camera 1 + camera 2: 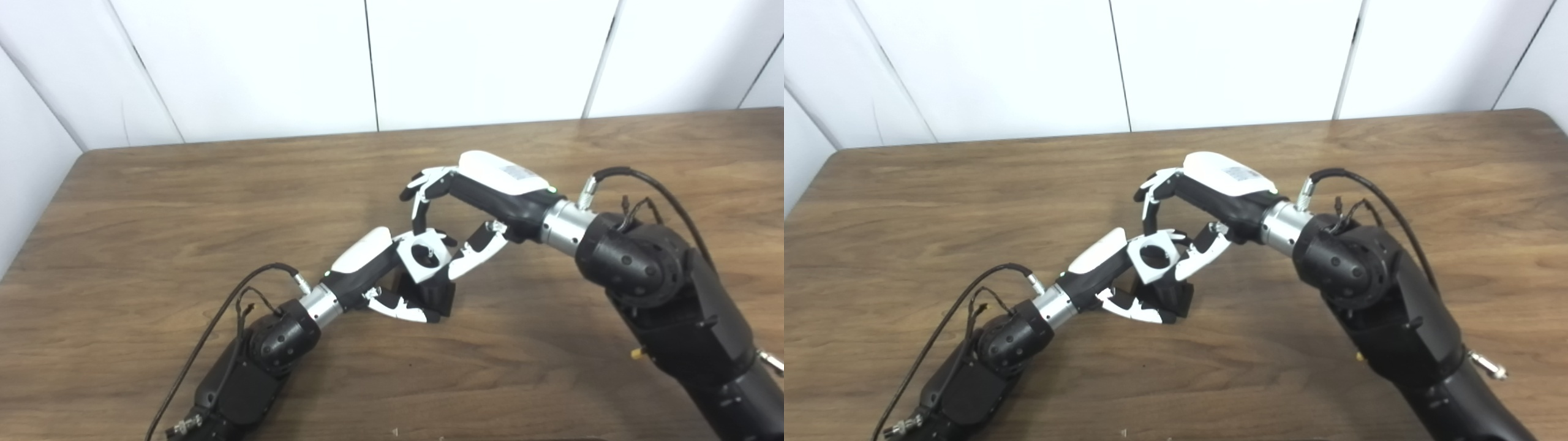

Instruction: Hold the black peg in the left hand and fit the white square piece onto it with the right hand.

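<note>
Left robot hand (pixel 383 278) grips black peg (pixel 436 297) (base on table); right robot hand (pixel 471 196) pinches white square piece (pixel 424 255).

- Black peg (pixel 1168 295): dark block-like base resting on the wooden tabletop near the middle of the scene, toward the near side; its upper part is hidden behind the white piece, so the shaft cannot be made out.
- White square piece (pixel 424 255): flat white square with a round central hole, corners cut off, tilted toward the camera, held up at the peg's top, clear of its base; dark shows through the hole.
</note>
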Tool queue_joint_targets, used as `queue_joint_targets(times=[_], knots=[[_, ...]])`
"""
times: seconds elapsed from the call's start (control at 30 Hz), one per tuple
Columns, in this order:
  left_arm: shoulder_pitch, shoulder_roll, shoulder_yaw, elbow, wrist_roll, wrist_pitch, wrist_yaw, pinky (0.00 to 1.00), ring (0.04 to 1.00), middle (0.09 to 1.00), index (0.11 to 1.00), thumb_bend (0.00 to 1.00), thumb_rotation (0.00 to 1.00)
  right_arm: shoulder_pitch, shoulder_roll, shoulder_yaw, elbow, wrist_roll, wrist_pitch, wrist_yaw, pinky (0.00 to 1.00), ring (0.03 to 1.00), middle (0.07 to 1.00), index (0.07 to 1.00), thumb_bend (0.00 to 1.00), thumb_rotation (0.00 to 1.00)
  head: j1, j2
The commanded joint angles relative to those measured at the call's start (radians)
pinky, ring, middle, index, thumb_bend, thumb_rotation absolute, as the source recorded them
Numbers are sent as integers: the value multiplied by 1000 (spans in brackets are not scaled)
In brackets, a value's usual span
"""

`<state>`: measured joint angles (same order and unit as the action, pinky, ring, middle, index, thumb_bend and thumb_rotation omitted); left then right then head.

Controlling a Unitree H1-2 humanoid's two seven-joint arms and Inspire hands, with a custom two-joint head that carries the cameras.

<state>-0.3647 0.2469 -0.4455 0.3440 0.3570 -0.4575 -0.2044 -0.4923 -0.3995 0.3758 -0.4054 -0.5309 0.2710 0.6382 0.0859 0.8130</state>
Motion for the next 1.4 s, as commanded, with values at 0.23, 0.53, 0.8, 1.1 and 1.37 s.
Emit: queue_joint_targets(times=[0.23, 0.53, 0.8, 1.1, 1.37], knots=[[48, 19, -37, 57, 65, 116, -71, 800, 908, 857, 492, 521, 76, -54, -17, -14, -13, 17, -26, 16, 895, 884, 800, 480, 519, 141, 0, 5], [45, 20, -33, 58, 64, 109, -63, 772, 898, 852, 491, 521, 76, -34, -24, -14, -14, 6, -30, 25, 913, 890, 803, 480, 519, 142, 1, 5], [41, 20, -35, 58, 63, 110, -67, 788, 906, 855, 491, 521, 76, -17, -22, -8, -6, -7, -33, 22, 915, 892, 809, 481, 518, 143, 2, 5], [42, 17, -37, 50, 63, 119, -70, 791, 903, 853, 491, 522, 75, 9, -9, -9, 28, -20, -46, 0, 915, 893, 807, 481, 519, 141, 8, 4], [37, 11, -42, 48, 72, 119, -67, 776, 898, 852, 492, 521, 76, 20, -4, -18, 89, -15, -73, -30, 910, 894, 808, 481, 519, 141, 9, 2]])
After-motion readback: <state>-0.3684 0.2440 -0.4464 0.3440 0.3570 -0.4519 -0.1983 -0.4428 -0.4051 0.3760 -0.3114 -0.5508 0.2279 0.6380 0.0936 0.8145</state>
